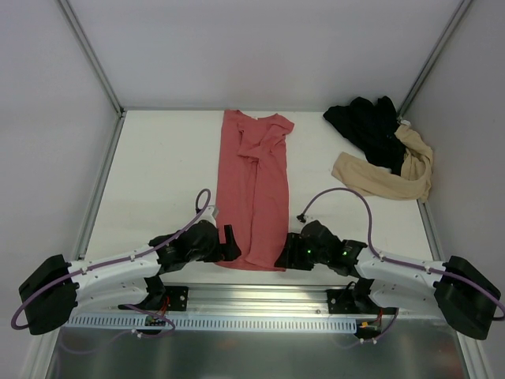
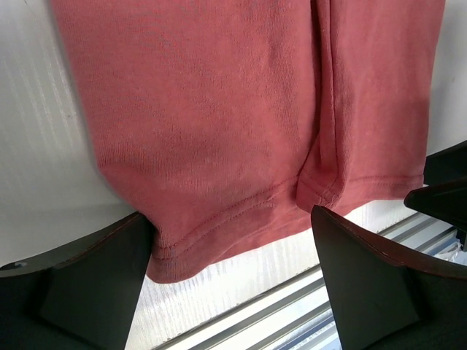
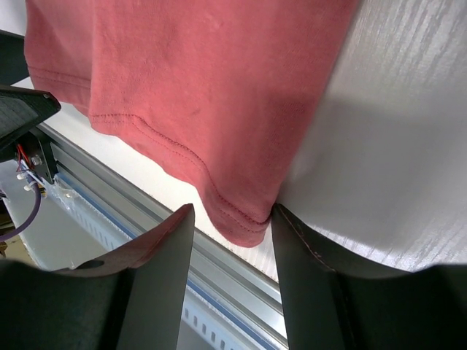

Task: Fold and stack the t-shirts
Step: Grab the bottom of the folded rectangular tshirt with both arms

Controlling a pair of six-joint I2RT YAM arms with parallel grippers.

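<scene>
The coral-red t-shirt (image 1: 256, 189) lies folded into a long narrow strip down the middle of the table, collar at the far end, hem at the near edge. My left gripper (image 1: 230, 243) is open at the hem's left corner; in the left wrist view the hem (image 2: 219, 219) lies between the spread fingers. My right gripper (image 1: 284, 254) is open at the hem's right corner (image 3: 244, 219), one finger touching the cloth edge. The black t-shirt (image 1: 367, 126) and the beige t-shirt (image 1: 387, 174) lie crumpled together at the far right.
White walls and metal posts enclose the table (image 1: 166, 174). A metal rail (image 1: 260, 296) runs along the near edge just below the hem. Purple cables loop above both arms.
</scene>
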